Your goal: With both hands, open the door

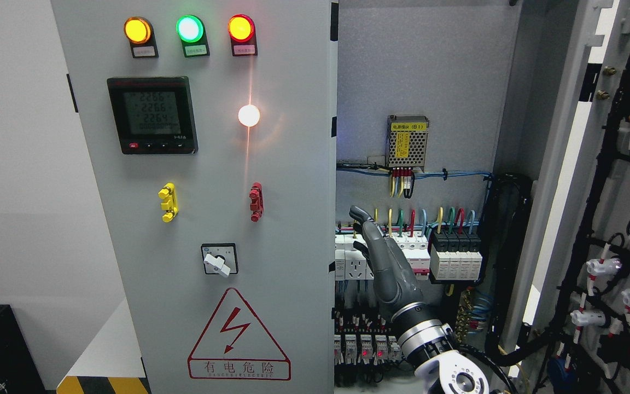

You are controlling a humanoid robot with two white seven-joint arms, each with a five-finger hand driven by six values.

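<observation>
1. The right hand point(372, 246), fingers extended and holding nothing, stood inside the electrical cabinet before the circuit breakers point(410, 254).
2. The left door point(194, 191) was shut; the right door point(616, 219) stood swung open.
3. The doors looked like rigid, heavy sheet metal, best gripped along the free edge.
4. The left hand was out of view.

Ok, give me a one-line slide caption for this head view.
Right robot hand, fingers extended, raised before the breakers in the cabinet, right door swung open, left door shut.

Right robot hand point(383, 254), fingers extended, reaches inside the open grey metal electrical cabinet point(419, 82); its right door point(621, 219) stands swung wide.
</observation>
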